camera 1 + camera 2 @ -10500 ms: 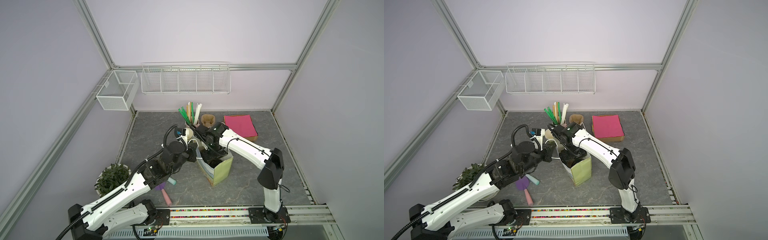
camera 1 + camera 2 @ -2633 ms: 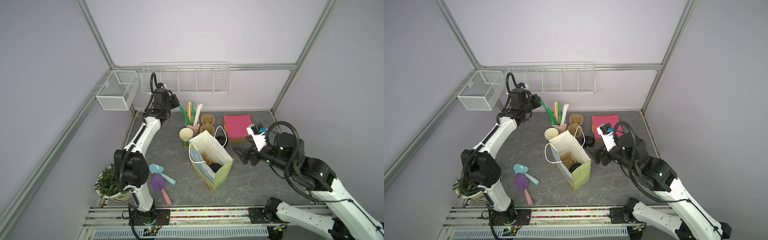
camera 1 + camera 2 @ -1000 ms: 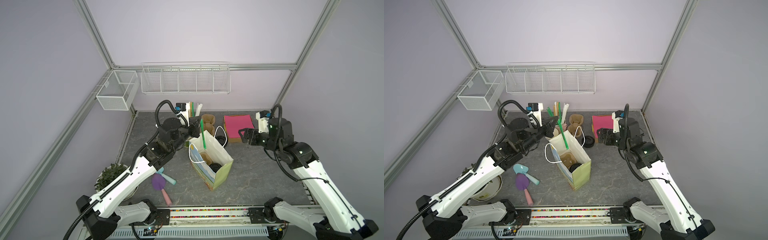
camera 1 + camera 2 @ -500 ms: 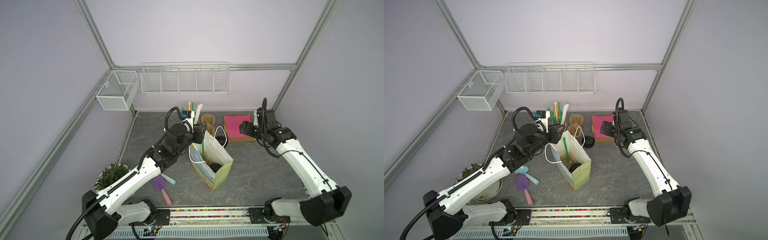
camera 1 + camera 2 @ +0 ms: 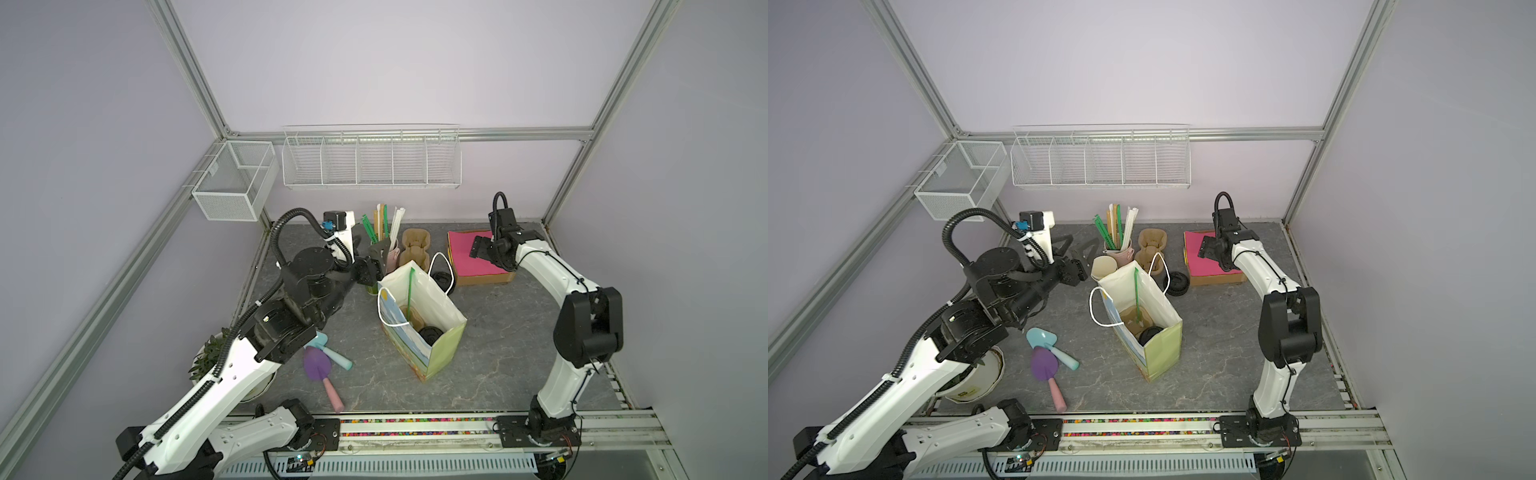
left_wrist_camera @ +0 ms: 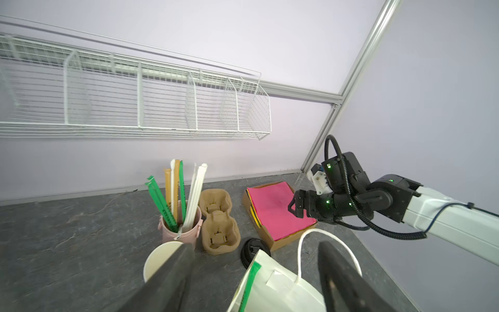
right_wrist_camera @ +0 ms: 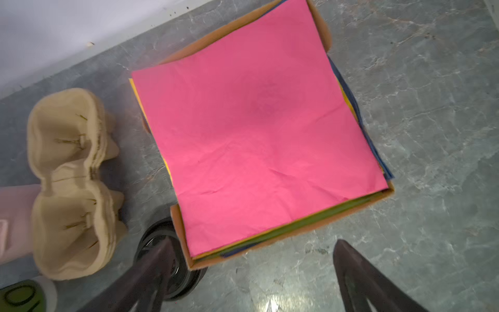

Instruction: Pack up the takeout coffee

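The takeout coffee stands deep inside the open paper bag. Only its black sip lid shows, beside a brown carrier. A green straw leans inside the bag, seen in both top views. My left gripper hovers open and empty just left of the bag's rim, above the lidless cup stack. In the left wrist view the left gripper frames the bag's top edge. My right gripper is open above the pink napkins, holding nothing.
Loose black lids lie between the bag and the napkin box. A pink mug of straws and stacked pulp carriers stand behind. Two toy trowels and a potted plant are at the front left.
My left gripper opened and let go of the green straw, which now leans in the bag. The right arm swung back over the pink napkins with its jaws opening a little wider.
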